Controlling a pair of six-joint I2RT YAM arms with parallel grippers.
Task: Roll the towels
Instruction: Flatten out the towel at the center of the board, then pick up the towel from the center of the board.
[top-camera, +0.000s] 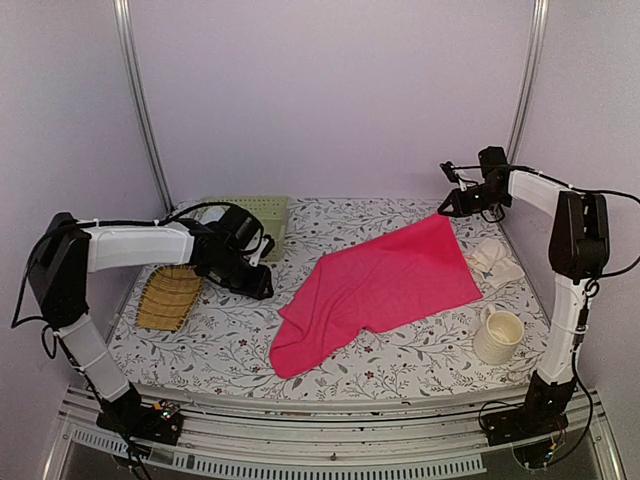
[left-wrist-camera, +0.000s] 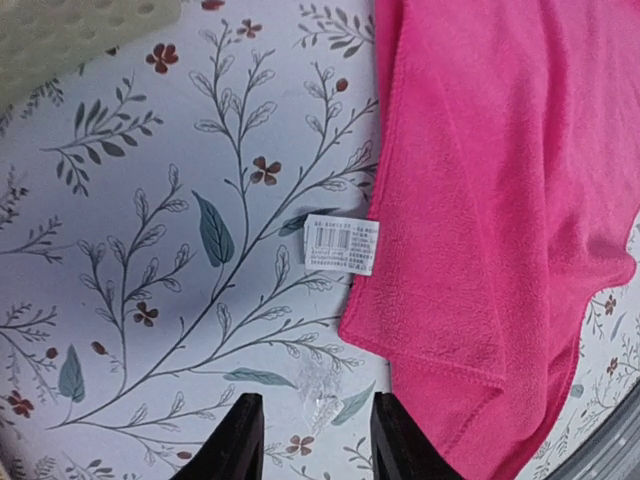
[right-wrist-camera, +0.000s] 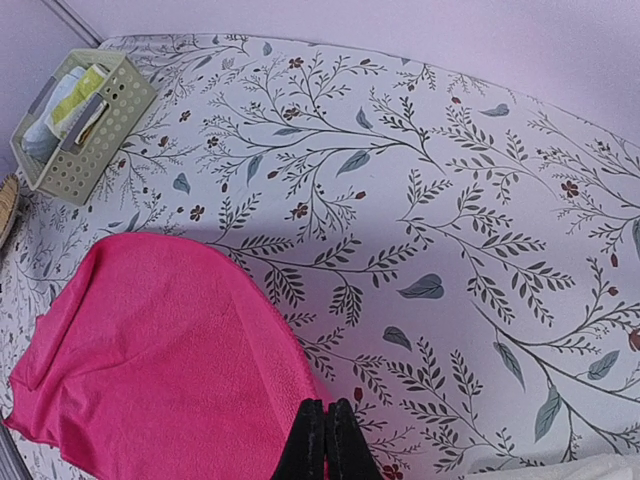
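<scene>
The pink towel (top-camera: 380, 290) lies spread and creased across the middle of the flowered table. Its white tag (left-wrist-camera: 341, 243) sticks out from its edge in the left wrist view. My left gripper (top-camera: 264, 287) (left-wrist-camera: 315, 400) hovers open over bare tablecloth just left of the pink towel (left-wrist-camera: 500, 200), with nothing between its fingers. My right gripper (top-camera: 443, 210) (right-wrist-camera: 328, 405) is shut on the far right corner of the pink towel (right-wrist-camera: 160, 360). The cream-white towel (top-camera: 495, 262) lies bunched near the right arm, and a sliver of it (right-wrist-camera: 600, 468) shows in the right wrist view.
A cream mug (top-camera: 497, 336) stands at the front right. A woven straw mat (top-camera: 170, 298) lies at the left under my left arm. A pale green basket (top-camera: 255, 215) (right-wrist-camera: 75, 120) sits at the back left. Walls close off the back and both sides.
</scene>
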